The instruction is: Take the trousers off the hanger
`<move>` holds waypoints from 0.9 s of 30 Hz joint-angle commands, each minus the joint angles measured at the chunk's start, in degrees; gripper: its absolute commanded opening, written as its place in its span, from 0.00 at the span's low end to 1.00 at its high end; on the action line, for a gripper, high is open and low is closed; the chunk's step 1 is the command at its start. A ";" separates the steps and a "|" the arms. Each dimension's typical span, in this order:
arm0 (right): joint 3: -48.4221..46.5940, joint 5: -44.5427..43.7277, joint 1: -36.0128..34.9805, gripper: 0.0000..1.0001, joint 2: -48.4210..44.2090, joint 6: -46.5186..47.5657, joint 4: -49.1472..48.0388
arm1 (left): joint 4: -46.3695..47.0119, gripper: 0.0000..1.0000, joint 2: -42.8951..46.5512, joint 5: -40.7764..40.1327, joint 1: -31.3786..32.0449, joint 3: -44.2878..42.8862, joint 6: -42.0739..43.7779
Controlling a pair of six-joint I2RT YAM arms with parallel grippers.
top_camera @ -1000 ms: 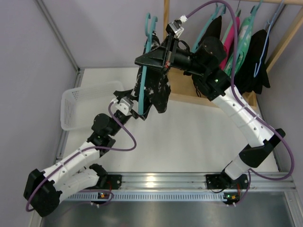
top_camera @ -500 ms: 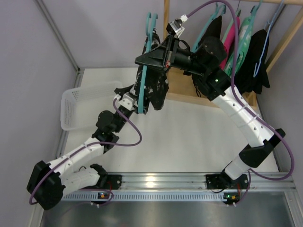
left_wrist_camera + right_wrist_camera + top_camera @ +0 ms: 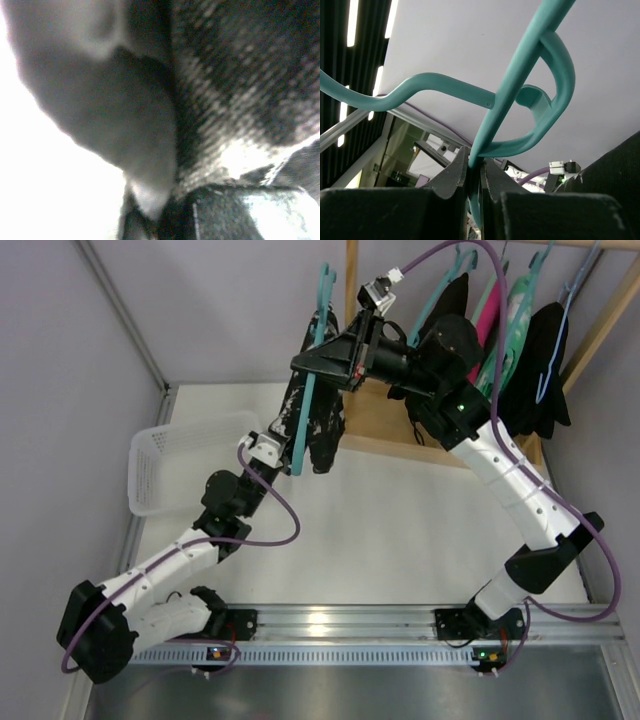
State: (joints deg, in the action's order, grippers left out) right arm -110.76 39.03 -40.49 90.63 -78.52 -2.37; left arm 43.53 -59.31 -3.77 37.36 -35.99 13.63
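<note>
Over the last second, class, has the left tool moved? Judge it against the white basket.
Yes. The left tool has moved up the view, nearer the far corner of the white basket, into the trousers.

Left end effector [image 3: 284,448] now pinching trousers [image 3: 326,432]

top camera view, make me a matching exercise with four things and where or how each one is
Things:
1. trousers
2. hanger
3. basket
4. left hand

States:
a. teal, pinched in the right hand
b. closed on the lower edge of the patterned cloth
c. black with white splotches, hanging in the air
d. white, at the left edge of the table

Pairs: 1-c, 2-a, 3-d, 4-b
</note>
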 commanded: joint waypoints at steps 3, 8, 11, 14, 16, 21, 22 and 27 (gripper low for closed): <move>0.80 0.79 4.45 0.00 -4.41 5.48 -10.29 | -2.81 0.00 5.60 -2.82 0.08 -3.38 -2.37; 8.61 2.37 7.17 0.00 -5.38 7.33 -10.98 | -8.54 0.00 9.12 -2.47 0.08 -6.98 -5.27; 11.61 2.99 8.23 0.00 -5.38 8.12 -11.86 | -11.18 0.00 10.44 -2.38 0.08 -8.92 -6.07; 13.98 3.25 9.02 0.00 -5.38 8.73 -12.22 | -12.94 0.00 11.41 -2.29 0.08 -10.42 -6.42; 15.22 3.42 9.29 0.00 -5.55 9.26 -12.04 | -13.82 0.00 11.76 -2.03 0.08 -11.03 -6.42; 14.53 3.43 10.52 0.00 -5.73 9.26 -12.13 | -15.93 0.00 12.64 -1.51 0.08 -10.34 -5.28; 13.13 3.43 10.61 0.00 -5.73 9.26 -12.22 | -16.19 0.00 12.90 -1.07 0.08 -9.72 -5.02; 7.41 2.90 10.96 0.00 -5.20 8.83 -11.95 | -18.56 0.08 14.92 1.04 0.08 -5.24 -6.24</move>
State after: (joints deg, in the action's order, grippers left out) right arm -95.85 44.93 -31.11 87.90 -71.83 -5.87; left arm 21.47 -47.31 -5.98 37.23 -42.44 8.40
